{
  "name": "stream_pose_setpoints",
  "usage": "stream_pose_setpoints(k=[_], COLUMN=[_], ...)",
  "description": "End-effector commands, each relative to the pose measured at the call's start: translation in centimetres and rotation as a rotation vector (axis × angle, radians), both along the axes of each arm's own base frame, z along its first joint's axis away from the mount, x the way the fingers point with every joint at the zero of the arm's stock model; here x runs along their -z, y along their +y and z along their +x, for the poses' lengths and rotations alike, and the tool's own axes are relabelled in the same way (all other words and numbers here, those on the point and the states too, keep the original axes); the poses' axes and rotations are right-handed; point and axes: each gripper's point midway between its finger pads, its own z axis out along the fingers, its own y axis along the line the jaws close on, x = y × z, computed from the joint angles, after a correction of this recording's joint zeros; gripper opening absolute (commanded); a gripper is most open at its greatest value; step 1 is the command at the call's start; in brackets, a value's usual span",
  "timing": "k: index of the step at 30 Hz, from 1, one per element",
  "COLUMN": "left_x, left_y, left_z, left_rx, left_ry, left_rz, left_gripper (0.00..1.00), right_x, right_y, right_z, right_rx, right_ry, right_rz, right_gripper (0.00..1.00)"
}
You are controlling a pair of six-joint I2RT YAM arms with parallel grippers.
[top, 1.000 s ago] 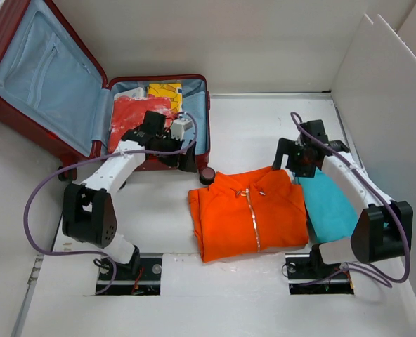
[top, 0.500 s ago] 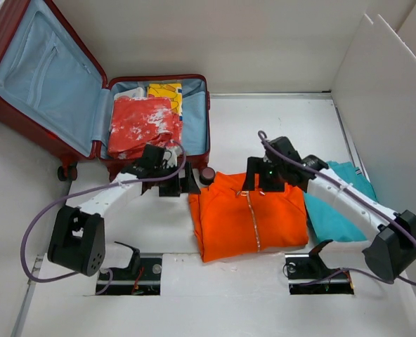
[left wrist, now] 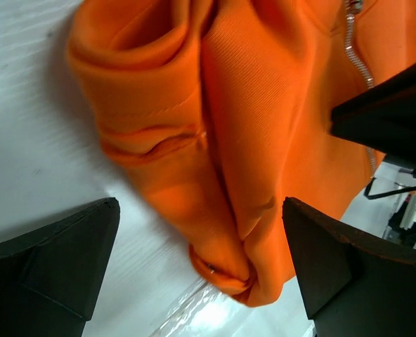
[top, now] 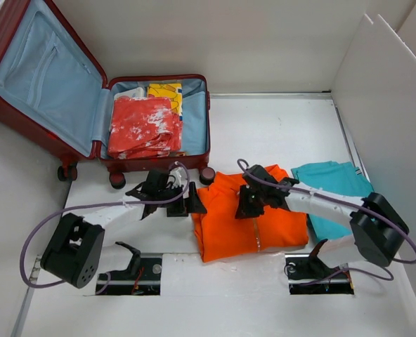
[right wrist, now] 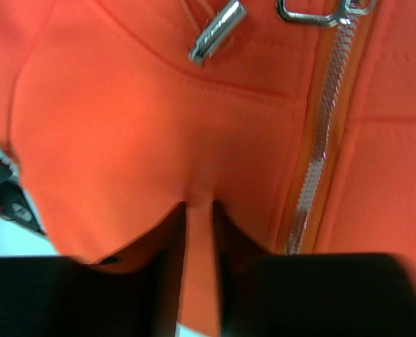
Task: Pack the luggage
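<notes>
The luggage, a dark red suitcase with light blue lining, lies open at the back left. A folded orange zip hoodie lies on the table in front of it. My left gripper is open at the hoodie's left edge; in the left wrist view the rolled orange edge sits between the wide jaws of the left gripper. My right gripper is down on the hoodie's middle. In the right wrist view the right gripper pinches a ridge of the orange hoodie beside the zipper.
A red-and-white garment and a yellow item lie inside the suitcase base. A folded teal garment lies to the right of the hoodie. White wall panels stand at the right. A suitcase wheel is near the hoodie's top left corner.
The left arm came out of the suitcase to the hoodie's left edge, leaving the red-and-white garment inside. The right arm moved left from the hoodie's top right corner to its middle and closed on its fabric.
</notes>
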Motion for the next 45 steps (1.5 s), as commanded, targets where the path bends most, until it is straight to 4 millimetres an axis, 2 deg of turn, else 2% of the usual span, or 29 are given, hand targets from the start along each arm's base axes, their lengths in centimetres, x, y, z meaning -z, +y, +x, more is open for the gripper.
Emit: stream_pose_setpoints(k=[1,4,9,15,17,19,20,21,23,24,25,26,27,28,29,30,31,32,33,34,35,36,37,38,39,41,42,43,45], left_x=[-1.2,-0.7,0.1,1.4,1.6,1.6,1.7,1.7,1.6,1.6,1.6,0.5,1.1,0.6,-0.3,-0.7,-1.4,-3.2,-3.3,-3.5,-5.1,-4.7,-5.5,-5.6,-6.5,-7.2,-8.7,-8.9,-10.3], left_y=[-2.1,-2.6,-2.8,-3.3,-3.5,-3.6,-3.6,-3.7,-3.7,-3.6,-3.6,-3.9,-3.4,-3.4,-3.1,-2.9,-2.9,-3.4,-2.9,-2.6,-3.0,-2.8,-2.8,-3.0,-2.9,-3.5,-4.0,-3.9,-4.9], left_z=[1.5,0.7,1.0,0.6,0.5,0.7,0.7,0.7,0.8,1.0,1.2,2.4,2.0,2.3,3.4,3.8,4.2,5.5,5.3,5.8,6.9,6.3,6.5,6.7,7.3,7.3,8.2,8.5,8.9], left_rx=[0.034,0.048,0.037,0.053,0.062,0.056,0.057,0.051,0.052,0.049,0.072,0.088,0.103,0.134,0.181,0.207,0.241,0.271,0.293,0.318,0.334,0.367,0.379,0.414,0.423,0.483,0.502,0.508,0.531], left_ry=[-0.076,-0.054,-0.031,0.017,0.019,0.009,0.001,-0.003,-0.008,-0.012,-0.024,-0.078,-0.080,-0.110,-0.176,-0.200,-0.225,-0.284,-0.273,-0.300,-0.346,-0.303,-0.315,-0.331,-0.334,-0.363,-0.423,-0.437,-0.504], left_rz=[-0.092,-0.133,-0.133,-0.134,-0.134,-0.146,-0.150,-0.159,-0.161,-0.145,-0.127,-0.119,-0.082,-0.068,-0.010,0.019,0.036,0.038,0.080,0.115,0.113,0.132,0.136,0.157,0.186,0.224,0.237,0.277,0.308], left_gripper=[1.00,1.00,1.00,1.00,0.96,0.81,0.58,0.45,0.10,0.00,0.00,0.00,0.00,0.00,0.00,0.00,0.00,0.00,0.00,0.00,0.00,0.00,0.00,0.00,0.00,0.00,0.00,0.00,0.00], right_x=[-0.2,0.6,1.5,0.5,0.3,0.3,0.3,0.3,0.6,-0.1,0.0,-0.6,-0.4,-1.6,-1.9,-2.1,-3.4,-3.9,-4.4,-4.4,-6.4,-7.0,-7.7,-9.2,-9.9,-11.0,-12.2,-12.7,-14.0], right_y=[2.8,4.4,5.5,6.9,7.3,7.3,7.3,7.3,7.1,7.2,6.9,6.4,6.2,5.8,5.2,4.6,3.6,2.9,1.9,0.4,0.0,-0.8,-1.7,-3.0,-3.6,-5.6,-6.3,-7.0,-8.3], right_z=[1.1,0.5,-0.1,0.2,0.3,0.3,0.3,0.3,0.0,0.1,-0.1,0.2,0.2,0.6,0.8,0.7,0.6,0.6,1.2,0.5,0.8,1.1,1.3,1.2,1.0,1.3,1.1,1.2,1.2], right_rx=[0.008,-0.023,-0.039,-0.044,-0.044,-0.044,-0.044,-0.044,-0.043,-0.045,-0.045,-0.030,-0.024,-0.010,0.011,0.026,0.022,0.030,0.055,0.063,0.071,0.085,0.108,0.136,0.146,0.204,0.222,0.243,0.286], right_ry=[-0.026,-0.001,0.018,-0.003,-0.005,-0.005,-0.005,-0.005,0.002,-0.012,-0.011,-0.032,-0.030,-0.054,-0.074,-0.081,-0.100,-0.118,-0.152,-0.138,-0.182,-0.201,-0.226,-0.249,-0.265,-0.295,-0.322,-0.338,-0.377], right_rz=[0.108,0.147,0.144,0.210,0.237,0.237,0.237,0.237,0.229,0.245,0.244,0.255,0.241,0.256,0.237,0.215,0.186,0.157,0.115,0.052,0.062,0.043,0.021,0.019,0.016,0.000,0.031,0.035,0.063], right_gripper=[0.20,0.18,0.12,0.06,0.04,0.04,0.04,0.04,0.04,0.04,0.04,0.04,0.04,0.04,0.05,0.05,0.05,0.06,0.06,0.07,0.07,0.07,0.09,0.09,0.10,0.10,0.11,0.11,0.11])
